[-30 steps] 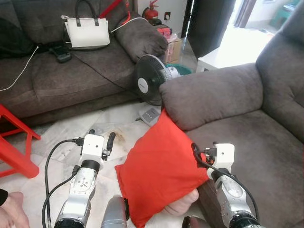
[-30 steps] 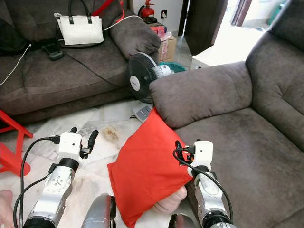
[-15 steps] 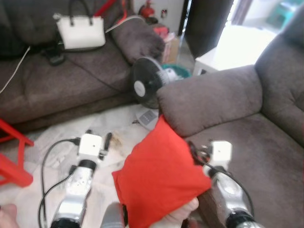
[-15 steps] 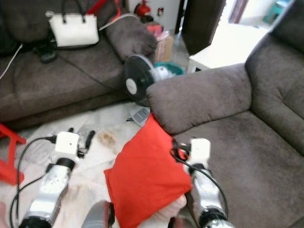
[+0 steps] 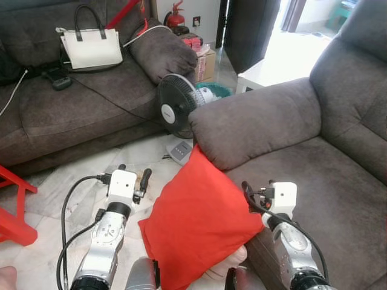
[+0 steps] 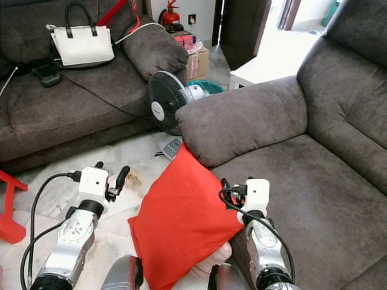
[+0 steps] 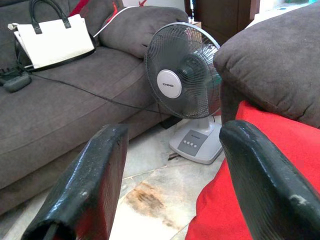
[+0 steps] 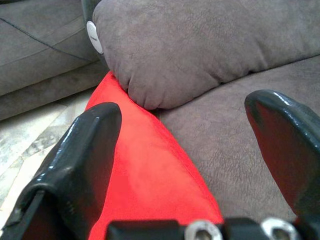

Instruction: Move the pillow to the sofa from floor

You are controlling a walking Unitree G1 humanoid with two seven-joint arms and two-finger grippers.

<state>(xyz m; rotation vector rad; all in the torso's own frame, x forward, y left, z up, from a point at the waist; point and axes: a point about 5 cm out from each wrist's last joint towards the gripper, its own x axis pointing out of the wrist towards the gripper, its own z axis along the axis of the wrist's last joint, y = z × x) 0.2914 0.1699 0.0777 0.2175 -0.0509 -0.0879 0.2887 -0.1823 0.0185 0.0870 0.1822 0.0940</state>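
Left eye view showed the red pillow [image 5: 196, 226] tilted against the front edge of the near sofa [image 5: 314, 175], its top corner tucked under the armrest [image 5: 254, 124] and its long axis running from that corner down toward the robot. A person's bare foot showed at its lower edge. The cloth looked smooth and plump. The fan [image 5: 176, 112] stood just beyond the armrest, and bare floor [image 5: 66, 175] lay open to the left, up to the far sofa. Left wrist view had the left gripper [image 7: 172, 175] spread wide beside the pillow, holding nothing. Right wrist view had the right gripper [image 8: 192, 145] also wide, straddling the pillow's edge where it met the seat.
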